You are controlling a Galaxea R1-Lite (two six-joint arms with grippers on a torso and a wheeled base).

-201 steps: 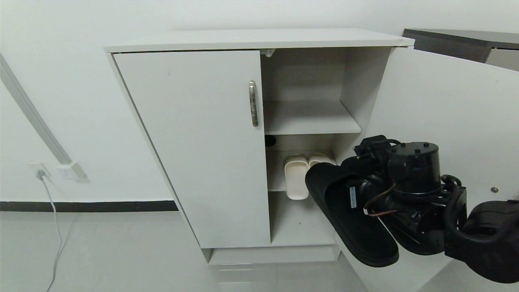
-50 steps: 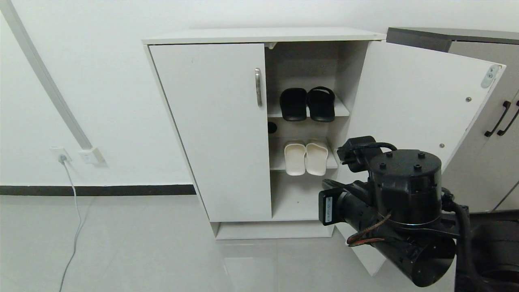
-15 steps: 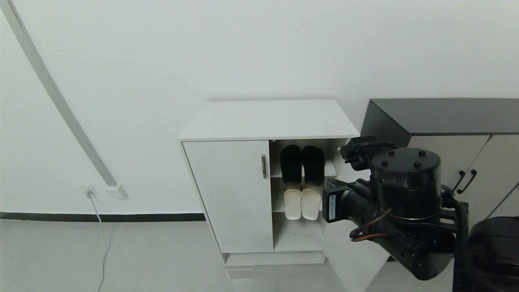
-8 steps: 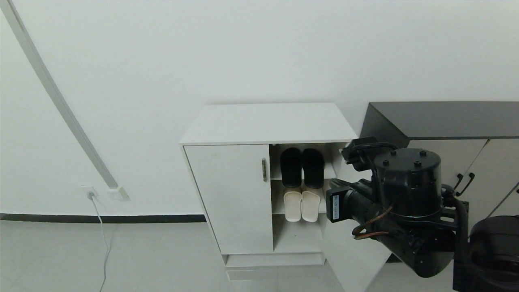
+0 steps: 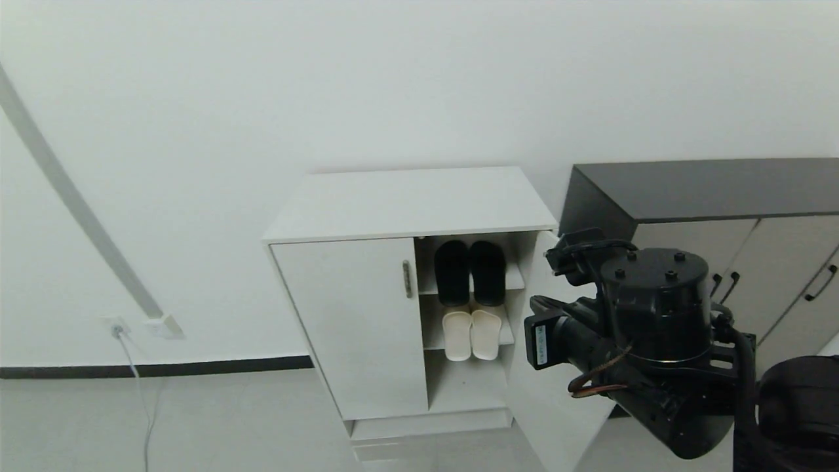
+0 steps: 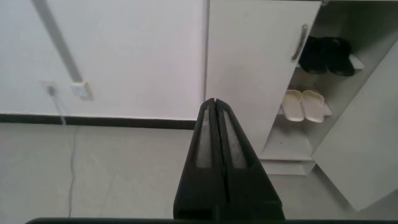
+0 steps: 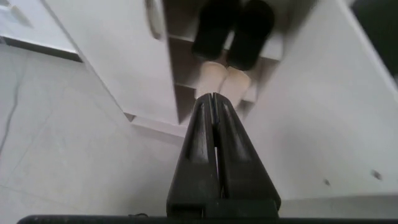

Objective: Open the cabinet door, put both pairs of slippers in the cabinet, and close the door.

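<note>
We see the right arm (image 5: 655,341) as matte black throughout: a squat cylindrical joint housing (image 5: 654,288) with small round screws (image 5: 667,258) set into its flat top. A boxy segment beside it carries a white label (image 5: 541,345) whose fine print we cannot read. A thin reddish-brown cable (image 5: 595,373) loops beneath the housing, and a thick black hose (image 5: 741,367) curves along its outer side. The left gripper (image 6: 214,106) and right gripper (image 7: 213,98) are black too — long tapering fingers (image 6: 204,137) with duller grey strips, meeting along a narrow seam.
</note>
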